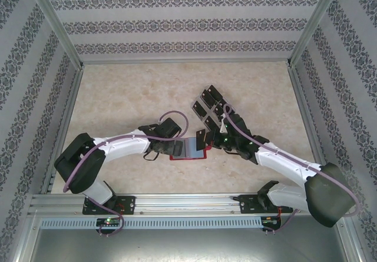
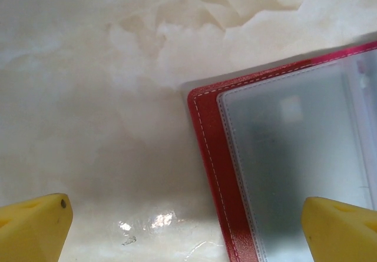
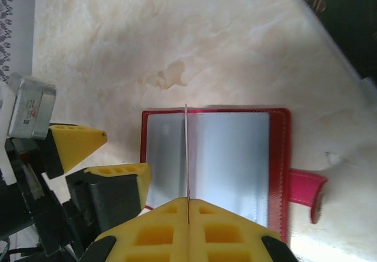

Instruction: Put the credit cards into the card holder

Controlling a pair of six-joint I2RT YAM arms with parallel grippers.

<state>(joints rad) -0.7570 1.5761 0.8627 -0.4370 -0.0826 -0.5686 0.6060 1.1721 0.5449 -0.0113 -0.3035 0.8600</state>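
Observation:
The card holder [image 1: 189, 151] lies open on the table, dark red with grey-blue pockets [image 3: 227, 165] and a pink snap tab [image 3: 306, 188]. My right gripper [image 3: 188, 202] is shut on one credit card [image 3: 187, 150]. The card is seen edge-on and is held tilted over the holder's right pocket; from above it is a small black card [image 1: 201, 137]. My left gripper [image 2: 188, 232] is open and straddles the holder's left edge [image 2: 215, 173]. One of its fingers [image 2: 340, 229] is over the pocket, the other over bare table. Several more credit cards [image 1: 210, 105] lie behind the holder.
The spare cards sit in a clear tray [image 1: 219, 96] at the back right, its dark corner [image 3: 344, 23] close to the right arm. Patterned walls and metal rails enclose the marbled tabletop [image 1: 135, 97]. Both arms meet over the holder near the front.

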